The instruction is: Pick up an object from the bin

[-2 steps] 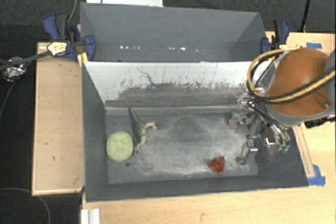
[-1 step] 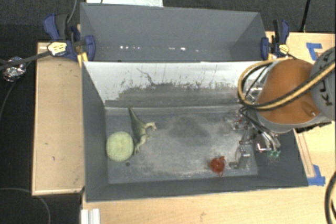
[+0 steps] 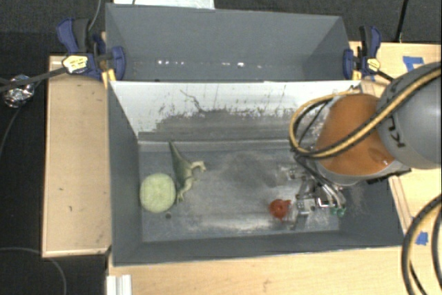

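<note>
Low in the grey bin (image 3: 228, 45), the gripper (image 3: 302, 212) is a dark tangle, open or closed I cannot tell, with a small red lump (image 3: 279, 208) just beside it toward the view's left, its near edge hidden.

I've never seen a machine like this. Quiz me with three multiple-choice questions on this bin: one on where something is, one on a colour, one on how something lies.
1. Where is the tool?
A. Down in the right part of the bin, beside a small red thing
B. Outside it, over the cardboard
C. Over its far left corner

2. What colour is the ball?
A. Blue
B. Pale green
C. Black

3. How is the toy dinosaur?
A. Hanging from the tool
B. Lying on the bin floor beside the ball
C. Standing on the rim

Answers:
1 A, since the tool is low on the right, next to the small red thing.
2 B, since the ball on the left is pale green.
3 B, since the toy dinosaur lies flat next to the ball, far from the tool.
</note>
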Action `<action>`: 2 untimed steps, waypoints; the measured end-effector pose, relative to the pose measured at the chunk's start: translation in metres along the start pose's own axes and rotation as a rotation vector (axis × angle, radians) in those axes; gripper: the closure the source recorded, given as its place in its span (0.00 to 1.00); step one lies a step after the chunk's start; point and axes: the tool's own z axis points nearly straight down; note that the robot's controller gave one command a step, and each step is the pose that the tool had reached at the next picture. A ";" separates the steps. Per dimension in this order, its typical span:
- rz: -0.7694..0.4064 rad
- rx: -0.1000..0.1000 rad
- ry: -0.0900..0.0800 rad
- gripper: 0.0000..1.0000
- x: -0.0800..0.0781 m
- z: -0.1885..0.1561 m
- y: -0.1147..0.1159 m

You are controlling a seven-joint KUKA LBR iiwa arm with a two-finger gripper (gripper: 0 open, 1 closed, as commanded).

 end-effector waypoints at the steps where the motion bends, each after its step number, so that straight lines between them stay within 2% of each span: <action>1: 0.025 0.000 -0.001 1.00 0.014 0.008 -0.002; 2: 0.024 0.000 0.000 1.00 0.014 0.008 -0.002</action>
